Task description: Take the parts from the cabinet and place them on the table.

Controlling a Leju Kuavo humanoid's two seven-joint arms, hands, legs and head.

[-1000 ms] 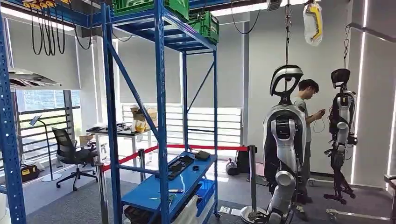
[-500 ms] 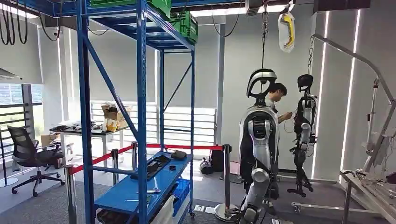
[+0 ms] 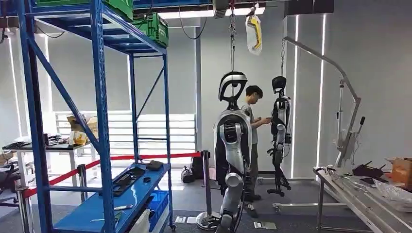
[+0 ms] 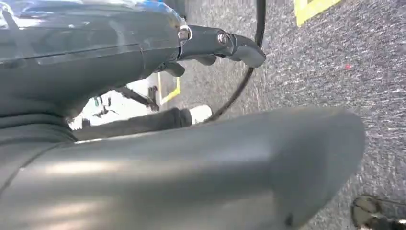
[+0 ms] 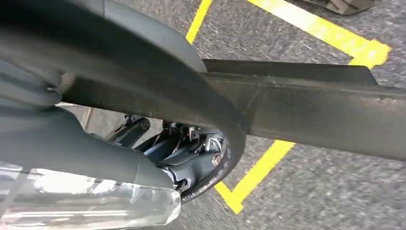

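Observation:
The blue steel cabinet rack (image 3: 99,121) stands at the left in the head view, with tools on its low shelf (image 3: 121,189) and green crates (image 3: 153,26) on top. A metal table (image 3: 359,201) with loose parts comes in at the lower right. In the right wrist view a black rubber belt (image 5: 191,91) loops around the dark fingers (image 5: 191,153) of my right hand (image 5: 72,143), which holds it above carpet with yellow lines. My left hand (image 4: 201,158) hangs over grey carpet, its thumb and dark fingers (image 4: 225,43) apart, nothing plainly in them.
Two humanoid robots (image 3: 233,141) (image 3: 280,121) hang from hoists ahead, and a person (image 3: 252,131) stands between them. A red rope barrier on posts (image 3: 206,184) runs beside the rack. A desk with boxes (image 3: 73,138) stands far left. A cardboard box (image 3: 401,170) lies on the table.
The whole picture has shifted left, so the camera has turned to the right. The rack now lies at the left edge and the table has come further into view.

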